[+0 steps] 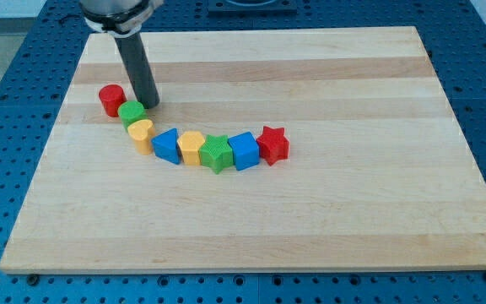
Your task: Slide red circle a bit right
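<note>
Rod: dark, straight, coming down from a grey housing at the view's top left, leaning slightly toward the view's right on the way down.
My tip (150, 105): down at the surface, just to the view's right of the green circle, at or very near its edge; contact not resolvable.
Gripper: none on this arm, only the rod; nothing held, nothing clamped.
Red circle (111, 100): upright short cylinder near the left side of the surface, upper left end of the block row, to the view's left of my tip with the green circle partly between.
Green circle (131, 112): just below and right of the red circle, touching or nearly so.
Yellow heart (143, 134): below the green circle, close against it.
Blue triangle (167, 145): right of the yellow heart, close beside it.
Yellow block (191, 147): rounded shape, exact form unclear, next along the row.
Green star (216, 153): lowest point of the curve.
Blue cube (244, 150): right of the green star, pressed close.
Red star (272, 143): right end of the row, against the blue cube.
Row: eight blocks in a shallow arc sagging toward the view's bottom.
Surface (344, 194): pale wooden board of glued strips, lying on a blue perforated bench.
</note>
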